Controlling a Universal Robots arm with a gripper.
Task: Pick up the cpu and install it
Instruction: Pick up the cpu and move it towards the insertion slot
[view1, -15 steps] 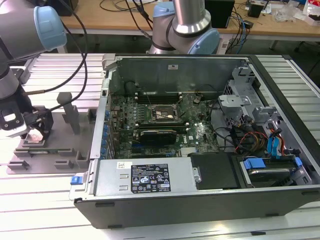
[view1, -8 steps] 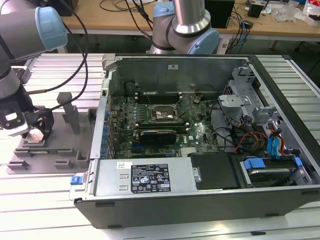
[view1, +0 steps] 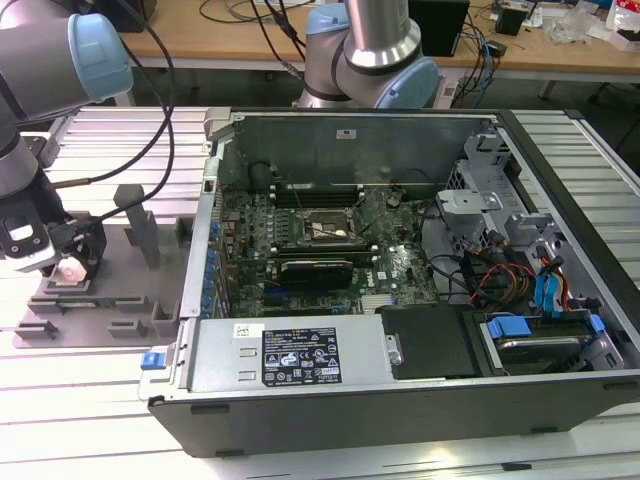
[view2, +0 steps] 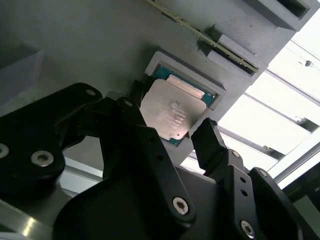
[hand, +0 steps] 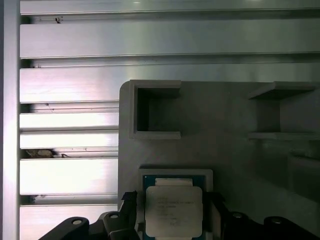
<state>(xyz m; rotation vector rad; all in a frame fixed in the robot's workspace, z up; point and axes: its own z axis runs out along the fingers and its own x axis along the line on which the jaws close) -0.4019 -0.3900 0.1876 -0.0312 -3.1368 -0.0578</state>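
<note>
The claw (view2: 169, 124) stands apart, straddling the cpu (view2: 172, 112), which lies flat in a recess of the grey tray (hand: 225, 115) on the desk (hand: 65, 75). Light, stiff and probably fragile underneath, it is best pinched by opposite edges.

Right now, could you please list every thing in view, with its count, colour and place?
cpu: one, silver top, in a recess of the tray.
tray: one, grey, on the table, at the exterior view's left of the case.
computer case: one, dark grey, open, mid-table.
motherboard: one, green, inside the case.
socket frame: one, black and metal, on the motherboard.
table: one, silver slats, under everything.
other arm: one, grey and light blue, behind the case.
arm: one, grey and light blue, over the tray.
gripper: one, black, jaws open either side of the cpu.
</note>
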